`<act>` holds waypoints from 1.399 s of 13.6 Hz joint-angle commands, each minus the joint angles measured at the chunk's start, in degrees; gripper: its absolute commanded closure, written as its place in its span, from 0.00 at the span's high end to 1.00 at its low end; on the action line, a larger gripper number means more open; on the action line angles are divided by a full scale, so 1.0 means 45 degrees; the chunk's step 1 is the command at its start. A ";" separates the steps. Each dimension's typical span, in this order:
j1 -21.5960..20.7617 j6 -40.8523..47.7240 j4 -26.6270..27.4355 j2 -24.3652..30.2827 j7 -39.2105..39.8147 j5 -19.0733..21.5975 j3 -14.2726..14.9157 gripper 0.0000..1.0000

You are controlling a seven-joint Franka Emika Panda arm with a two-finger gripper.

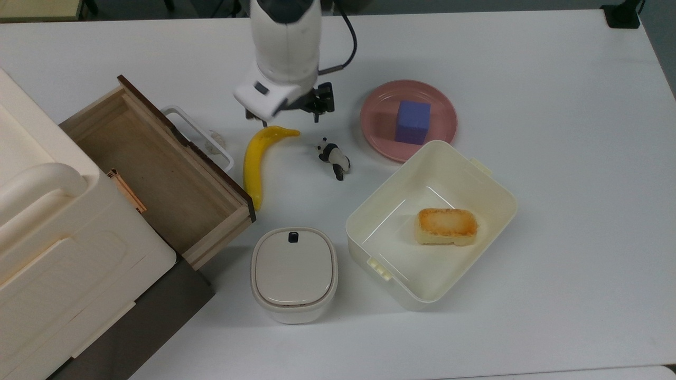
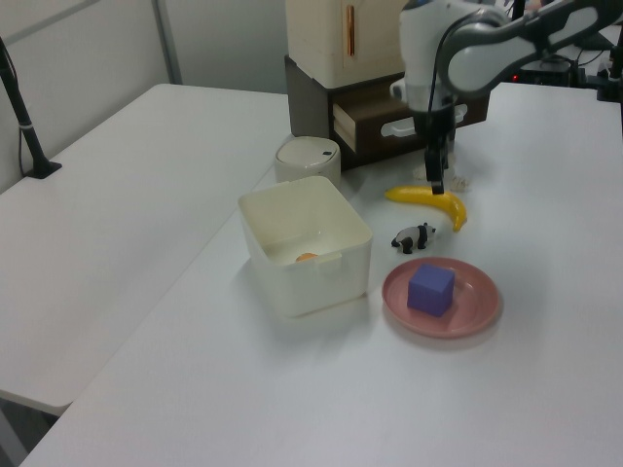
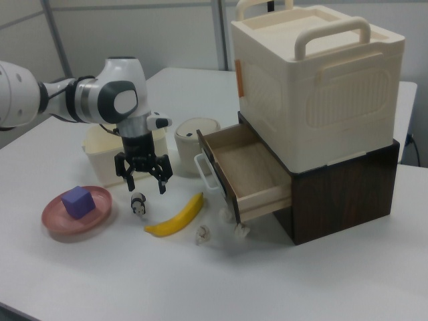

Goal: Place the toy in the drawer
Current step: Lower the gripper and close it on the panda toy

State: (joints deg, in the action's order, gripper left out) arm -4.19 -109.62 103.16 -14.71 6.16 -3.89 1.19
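Observation:
The toy, a tiny black-and-white panda point(image 1: 334, 158) point(image 2: 414, 236) point(image 3: 138, 203), lies on the white table between the yellow banana point(image 1: 256, 158) and the pink plate. The light-wood drawer point(image 1: 153, 169) point(image 3: 247, 170) stands pulled out of the cabinet, its floor bare, its white loop handle point(image 1: 196, 136) facing the banana. My gripper point(image 1: 289, 120) point(image 2: 435, 180) point(image 3: 146, 187) hangs open above the table, fingers pointing down. It sits just past the panda toward the top view's upper left, by the banana's tip, and holds nothing.
A pink plate point(image 1: 380, 132) carries a purple cube point(image 1: 412, 122). A cream tub point(image 1: 507, 211) holds a piece of bread point(image 1: 447, 226). A small lidded pot point(image 1: 293, 272) stands near the drawer's corner. The cream cabinet point(image 1: 63, 253) is at the top view's left.

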 commanded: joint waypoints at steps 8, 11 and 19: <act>-0.1921 -0.1263 -0.0424 -0.1828 0.1190 -0.0249 0.0107 0.62; -0.1842 -0.1499 -0.0424 -0.1927 0.1210 -0.0815 0.0107 0.51; -0.1707 -0.1324 -0.0929 -0.1868 0.1171 -0.0816 0.0243 0.39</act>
State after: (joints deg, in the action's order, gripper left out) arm -12.15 -115.38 100.94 -23.53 12.51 -6.78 1.54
